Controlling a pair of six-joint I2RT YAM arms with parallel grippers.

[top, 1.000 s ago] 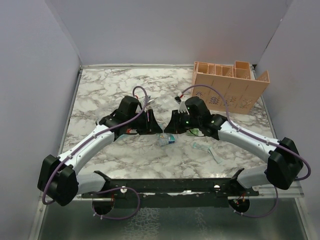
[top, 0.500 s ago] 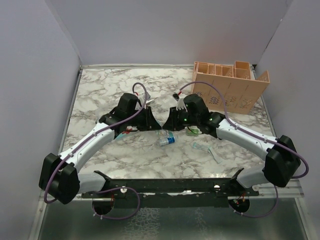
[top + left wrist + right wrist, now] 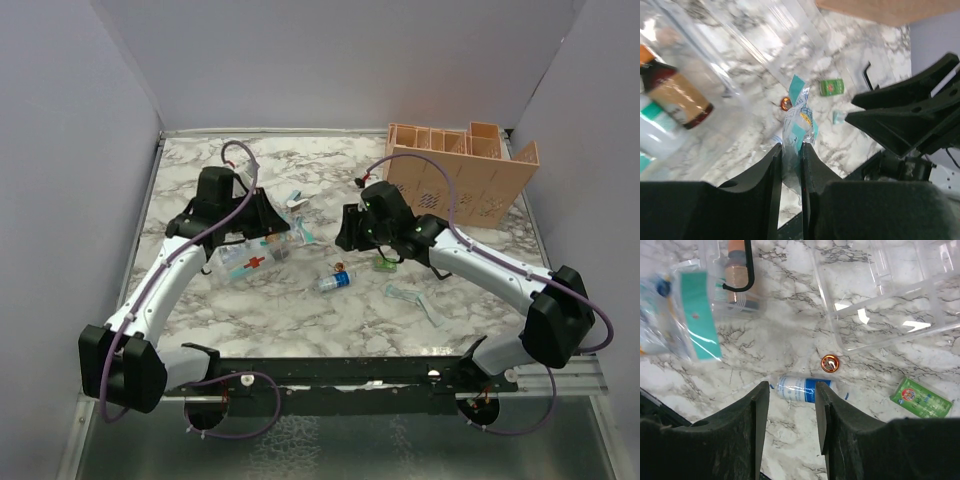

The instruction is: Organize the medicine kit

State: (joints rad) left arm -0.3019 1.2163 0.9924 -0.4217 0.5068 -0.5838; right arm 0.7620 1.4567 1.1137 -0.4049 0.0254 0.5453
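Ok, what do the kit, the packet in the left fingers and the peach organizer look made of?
Kit: clear, glossy hard plastic; its contents and the marble show through.
Packet: thin crinkled film, clear with teal print, probably a plastic wrapper.
Organizer: matte peach, likely moulded plastic, judging by its even colour and perforated walls; not certain.

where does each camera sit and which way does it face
Top camera: high behind the bases, looking down on the marble table; left arm and right arm show.
Left wrist: looks down along the left gripper, shut on a clear packet.
Right wrist: looks down past the open right gripper at a small bottle.
Both wrist views share the green packet and orange cap.
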